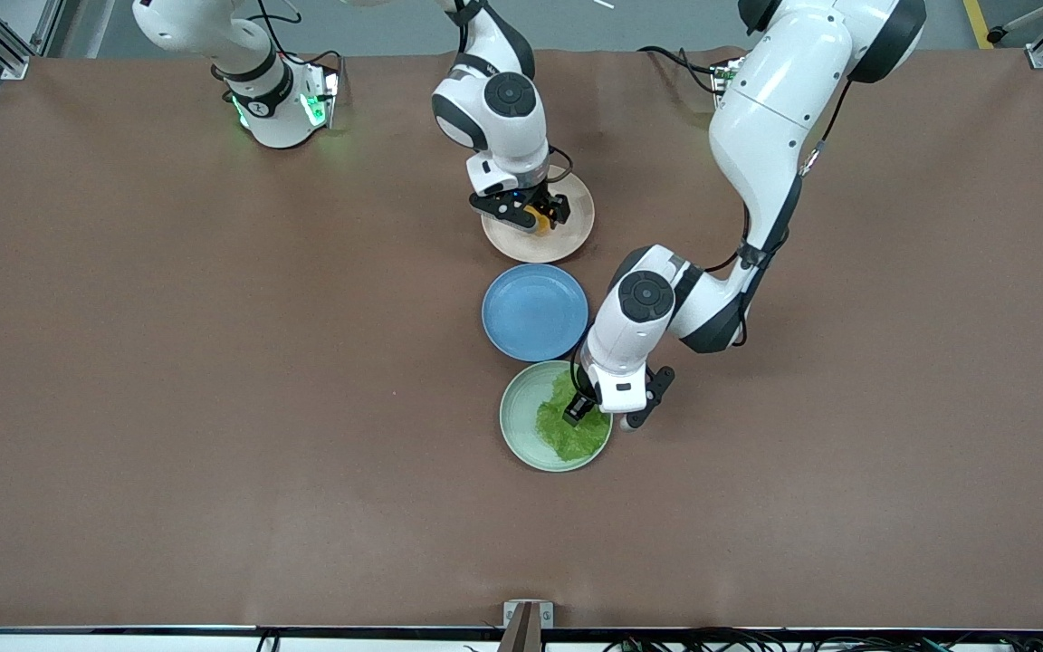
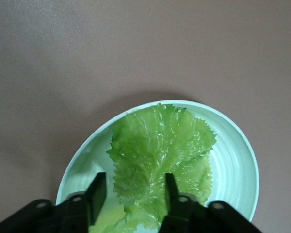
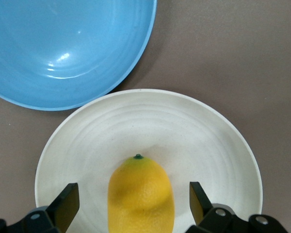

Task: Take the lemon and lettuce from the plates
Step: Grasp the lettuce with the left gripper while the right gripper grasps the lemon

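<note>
— What was the work surface covered with?
— A wide table (image 1: 214, 407) was seen, spread with a plain matte brown covering.

— And what was laid directly on it?
— Three round shallow plates were set in a close row. A pale beige-pink plate (image 1: 567, 237) was placed farthest from the front camera, a smooth blue plate (image 1: 535, 312) just beside it in the middle, and a pale mint-green plate (image 1: 517, 426) nearest that camera.

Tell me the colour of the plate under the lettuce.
Pale mint green plate, under the bright green lettuce; clearest in the left wrist view.
</note>
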